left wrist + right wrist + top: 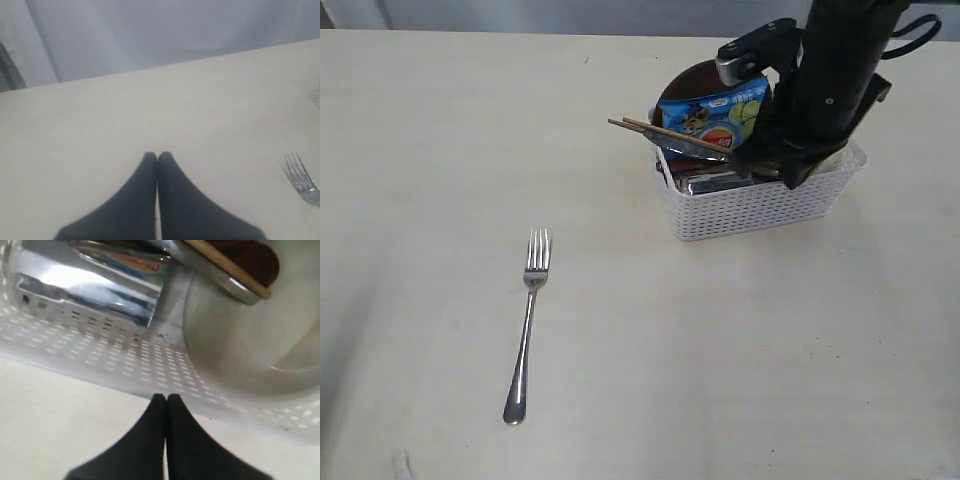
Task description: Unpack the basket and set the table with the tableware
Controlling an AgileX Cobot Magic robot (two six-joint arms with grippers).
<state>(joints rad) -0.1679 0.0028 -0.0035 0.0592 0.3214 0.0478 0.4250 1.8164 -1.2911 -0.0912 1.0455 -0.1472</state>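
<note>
At the basket (pixel 150 360) wall, the right hand (pixel 161 399) is pressed together, pinching nothing; left hand (pixel 157 156) likewise.

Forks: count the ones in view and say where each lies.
1. The fork lies flat on the table, left of the basket in the exterior view, apart from it. More may be hidden inside the basket.
</note>
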